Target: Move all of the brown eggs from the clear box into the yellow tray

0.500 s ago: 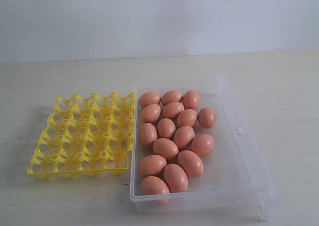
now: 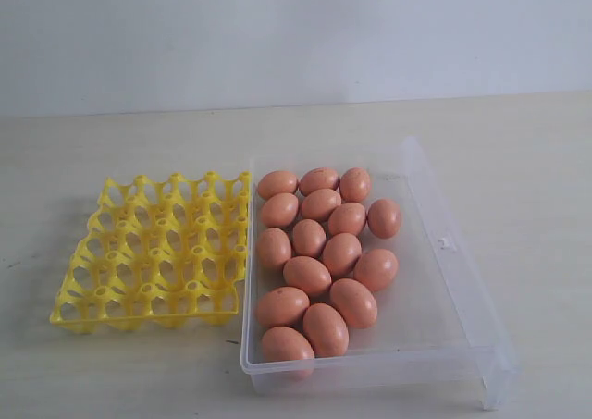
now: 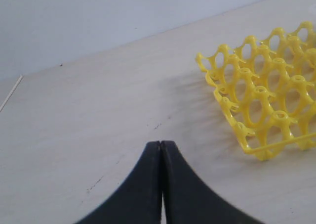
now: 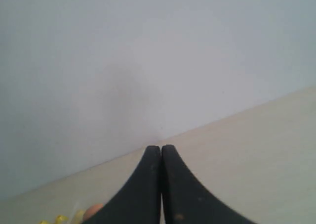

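Observation:
Several brown eggs point(image 2: 314, 252) lie packed in the left half of the clear box point(image 2: 446, 280) in the exterior view. To its left sits the yellow tray point(image 2: 157, 251), all cups bare. Neither arm shows in that view. My left gripper point(image 3: 161, 144) is shut with nothing held, over bare table, and a corner of the yellow tray point(image 3: 266, 105) lies off to one side of it. My right gripper point(image 4: 161, 148) is shut too, empty, facing the wall; one brown egg point(image 4: 92, 211) and a bit of yellow show at the frame edge.
The pale wooden table point(image 2: 111, 141) runs back to a plain grey-white wall point(image 2: 296, 30). The clear box has a small latch tab point(image 2: 447, 243) on its right wall. Faint dark scuffs mark the table near the left gripper.

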